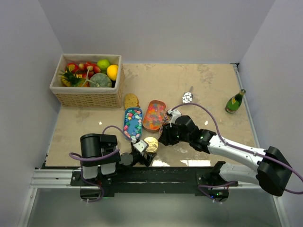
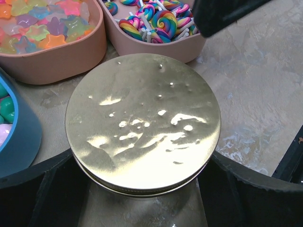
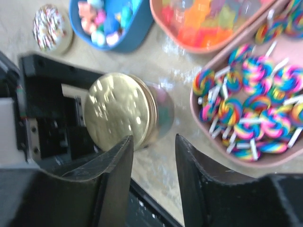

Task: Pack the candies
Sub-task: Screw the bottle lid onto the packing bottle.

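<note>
Left gripper (image 2: 142,203) pinches the clear glass jar (image 3: 163,111) under its round gold metal lid (image 2: 142,123); right gripper (image 3: 154,142), spread, hovers beside it, so unscrewing that lid seems next; the multicoloured candies (image 2: 156,21) lie in oval trays (image 2: 61,64) nearby.

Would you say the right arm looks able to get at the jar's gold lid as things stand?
Probably yes: the right end effector is open beside the gold lid, nothing between them; the left end effector grips the jar below it.

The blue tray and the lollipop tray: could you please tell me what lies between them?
The salmon tray of orange-red gummies lies between the blue tray and the lollipop tray; the right wrist view shows it best.
</note>
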Available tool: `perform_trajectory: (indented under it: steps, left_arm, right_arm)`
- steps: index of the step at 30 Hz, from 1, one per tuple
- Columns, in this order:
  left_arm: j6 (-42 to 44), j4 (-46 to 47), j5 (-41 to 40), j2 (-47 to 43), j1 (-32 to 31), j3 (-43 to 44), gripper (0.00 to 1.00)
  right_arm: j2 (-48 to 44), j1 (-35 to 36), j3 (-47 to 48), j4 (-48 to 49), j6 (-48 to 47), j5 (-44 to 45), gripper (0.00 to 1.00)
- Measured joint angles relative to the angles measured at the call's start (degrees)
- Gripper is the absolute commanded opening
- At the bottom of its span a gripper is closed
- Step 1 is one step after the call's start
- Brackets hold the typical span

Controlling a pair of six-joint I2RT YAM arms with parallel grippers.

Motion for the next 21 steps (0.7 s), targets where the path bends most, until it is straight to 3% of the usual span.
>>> perform_trajectory:
  steps: [7, 14, 21]
  left_arm:
    - [0.0, 0.0, 0.0, 0.3, 0.1, 0.3, 0.80]
    - [0.0, 0.0, 0.0, 0.3, 0.2, 0.3, 0.80]
    - [0.0, 0.0, 0.0, 0.3, 0.2, 0.3, 0.82]
  right_arm:
    - [10.9, -0.2, 8.4, 4.4, -2.6, 1.1, 0.40]
    - [17.6, -0.2, 9.8, 6.1, -5.2, -3.3, 0.36]
    - [18.2, -0.3, 9.8, 6.5, -6.4, -6.5, 0.19]
